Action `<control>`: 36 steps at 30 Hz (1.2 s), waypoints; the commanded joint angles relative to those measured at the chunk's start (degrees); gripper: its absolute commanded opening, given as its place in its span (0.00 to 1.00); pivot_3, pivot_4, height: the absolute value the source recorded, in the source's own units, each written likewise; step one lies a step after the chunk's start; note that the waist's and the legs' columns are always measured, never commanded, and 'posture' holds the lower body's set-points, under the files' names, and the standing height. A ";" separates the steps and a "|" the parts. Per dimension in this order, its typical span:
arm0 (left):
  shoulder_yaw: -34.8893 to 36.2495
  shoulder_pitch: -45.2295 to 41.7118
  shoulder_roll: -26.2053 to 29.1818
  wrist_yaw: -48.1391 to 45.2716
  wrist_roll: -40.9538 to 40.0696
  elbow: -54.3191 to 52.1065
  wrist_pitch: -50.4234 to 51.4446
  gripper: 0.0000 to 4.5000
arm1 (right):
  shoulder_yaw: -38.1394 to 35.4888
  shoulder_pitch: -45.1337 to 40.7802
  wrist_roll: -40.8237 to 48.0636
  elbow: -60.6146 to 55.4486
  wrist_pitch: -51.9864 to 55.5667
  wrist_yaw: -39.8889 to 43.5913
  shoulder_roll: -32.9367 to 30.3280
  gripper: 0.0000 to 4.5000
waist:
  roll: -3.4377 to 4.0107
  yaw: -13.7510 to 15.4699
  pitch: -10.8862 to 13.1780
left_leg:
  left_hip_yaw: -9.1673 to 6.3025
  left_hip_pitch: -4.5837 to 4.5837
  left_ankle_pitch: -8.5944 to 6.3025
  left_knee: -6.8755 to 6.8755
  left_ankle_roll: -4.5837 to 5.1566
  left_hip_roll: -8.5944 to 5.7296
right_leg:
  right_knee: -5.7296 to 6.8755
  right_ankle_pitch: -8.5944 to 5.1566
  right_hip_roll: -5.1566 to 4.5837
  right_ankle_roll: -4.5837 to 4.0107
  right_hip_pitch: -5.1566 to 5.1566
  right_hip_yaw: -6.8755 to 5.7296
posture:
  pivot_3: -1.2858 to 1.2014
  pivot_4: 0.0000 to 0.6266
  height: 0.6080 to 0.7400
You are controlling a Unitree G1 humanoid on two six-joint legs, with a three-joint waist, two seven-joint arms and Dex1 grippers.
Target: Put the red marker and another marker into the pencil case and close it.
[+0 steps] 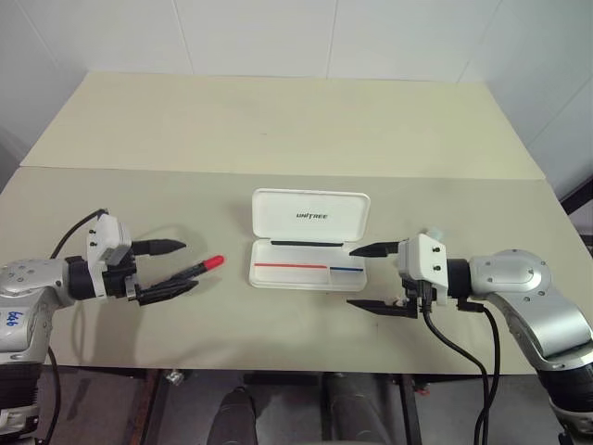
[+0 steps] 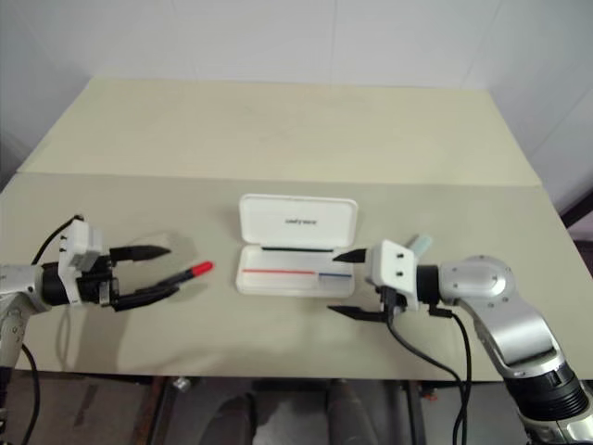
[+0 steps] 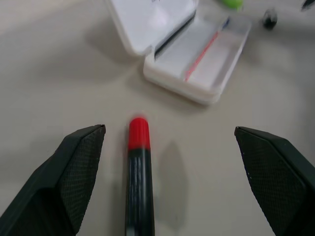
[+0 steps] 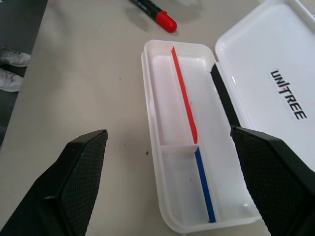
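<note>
The white pencil case lies open at the table's middle, its lid standing up behind the tray, which holds nothing. The red marker lies on the table left of the case, red cap toward it. My left gripper is open around the marker's black barrel, with the fingers apart from it. My right gripper is open and holds nothing, just right of the case and pointing at it. The pale green marker lies beyond the case, behind my right hand.
The table stretches far back, with a seam across it behind the case. Its front edge runs just below both grippers.
</note>
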 commanded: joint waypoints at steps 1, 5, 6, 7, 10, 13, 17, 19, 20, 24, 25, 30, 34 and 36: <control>-3.33 -2.44 2.64 -2.46 3.94 6.17 -2.15 1.00 | -2.02 -0.57 1.02 -1.20 -0.29 -0.30 -0.52 0.94 | 0.00 0.00 0.00 | 0.00 0.00 0.00 0.00 0.00 0.00 | 0.00 0.00 0.00 0.00 -0.01 0.00 | 0.52 0.24 1.00; -8.23 -6.87 3.25 -5.69 8.15 13.79 -5.55 1.00 | -2.82 0.27 1.24 -2.10 0.08 -0.79 -0.65 0.94 | -0.01 0.10 0.00 | 0.00 -0.03 0.00 -0.01 -0.01 0.00 | -0.03 0.00 0.00 -0.01 -0.02 0.00 | 0.52 0.24 1.00; -9.11 -8.18 3.01 -6.21 9.08 15.52 -6.64 1.00 | -3.02 0.56 1.18 -2.33 0.15 -1.02 -0.68 0.94 | 0.00 0.26 0.00 | 0.00 -0.03 -0.01 -0.01 -0.01 0.00 | -0.03 0.00 0.00 -0.01 -0.01 0.00 | 0.52 0.24 1.00; -9.93 -9.58 2.62 -6.60 9.91 17.17 -7.72 1.00 | -3.23 0.84 1.10 -2.56 0.23 -1.32 -0.70 0.94 | 0.00 0.32 0.00 | 0.00 -0.02 0.00 -0.02 -0.01 0.00 | -0.03 0.00 0.00 -0.01 -0.01 0.00 | 0.52 0.24 1.00; -11.65 -12.95 1.22 -8.14 10.95 20.92 -9.84 1.00 | -3.80 1.73 0.98 -3.28 0.52 -2.23 -0.82 0.94 | 0.01 0.51 -0.01 | 0.00 -0.01 0.00 -0.01 -0.01 0.00 | -0.01 0.00 0.00 0.00 0.01 0.00 | 0.52 0.24 1.00; -12.41 -14.98 0.25 -9.02 11.53 23.50 -11.43 0.96 | -4.17 2.42 0.90 -3.96 0.75 -2.94 -0.81 0.95 | 0.02 0.46 -0.01 | 0.00 0.00 0.02 0.02 -0.03 0.00 | 0.00 0.04 0.00 -0.01 0.04 0.00 | 0.52 0.24 1.00; -13.21 -17.14 -0.53 -9.50 12.39 25.70 -12.47 0.72 | -4.84 3.24 0.81 -4.80 1.30 -3.97 -0.76 0.95 | 0.01 0.46 -0.01 | 0.00 0.02 0.05 0.05 0.00 0.00 | 0.00 0.09 0.00 -0.02 0.07 0.00 | 0.52 0.24 1.00; -13.23 -18.11 -0.89 -9.56 12.51 26.31 -12.72 0.57 | -5.25 3.55 0.97 -5.04 1.46 -4.22 -0.98 0.95 | 0.01 0.45 -0.01 | 0.01 0.01 0.05 0.06 -0.01 0.00 | 0.00 0.09 -0.01 -0.02 0.08 0.00 | 0.52 0.24 1.00; -13.10 -18.58 -1.05 -9.46 12.56 26.61 -13.06 0.49 | -5.58 3.72 1.09 -5.09 1.44 -4.28 -1.13 0.95 | 0.01 0.42 -0.01 | 0.01 0.01 0.05 0.06 -0.01 0.00 | 0.00 0.09 -0.01 -0.02 0.08 0.00 | 0.52 0.24 1.00; -11.36 -20.31 -1.71 -9.03 10.80 25.71 -12.85 0.21 | -7.29 4.21 1.60 -4.48 0.76 -4.22 -1.47 0.95 | 0.00 0.40 -0.01 | 0.00 -0.02 0.04 0.03 -0.01 0.00 | 0.00 0.08 0.00 -0.01 0.05 0.00 | 0.52 0.24 1.00; -10.76 -20.73 -1.91 -9.00 9.96 24.83 -12.17 0.14 | -7.75 4.38 1.75 -4.22 0.49 -4.04 -1.52 0.95 | 0.00 0.39 -0.01 | 0.00 -0.04 0.04 0.03 -0.01 0.00 | 0.00 0.08 0.00 0.00 0.05 0.00 | 0.52 0.24 1.00; -7.89 -22.93 -2.37 -10.76 4.09 18.44 -8.19 0.14 | -10.57 6.03 4.05 -3.37 -2.09 -2.20 -1.29 0.95 | -0.03 0.36 0.01 | 0.00 -0.04 0.04 0.03 -0.01 0.00 | 0.01 0.12 0.00 0.08 0.05 0.00 | 0.52 0.24 1.00; -6.00 -24.38 -2.42 -10.36 0.63 14.11 -4.56 0.14 | -11.89 7.62 6.11 -2.70 -3.09 -0.37 -1.39 0.95 | -0.03 0.34 0.01 | 0.00 -0.03 0.04 0.04 -0.01 0.00 | 0.02 0.16 0.00 0.14 0.06 0.00 | 0.52 0.24 1.00; -5.43 -25.55 -2.45 -10.65 -1.23 11.51 -2.73 0.14 | -12.27 8.31 6.52 -2.27 -4.21 0.48 -1.26 0.95 | -0.03 0.27 0.01 | 0.00 -0.01 0.04 0.04 -0.01 0.00 | 0.04 0.17 0.00 0.15 0.07 0.00 | 0.52 0.24 1.00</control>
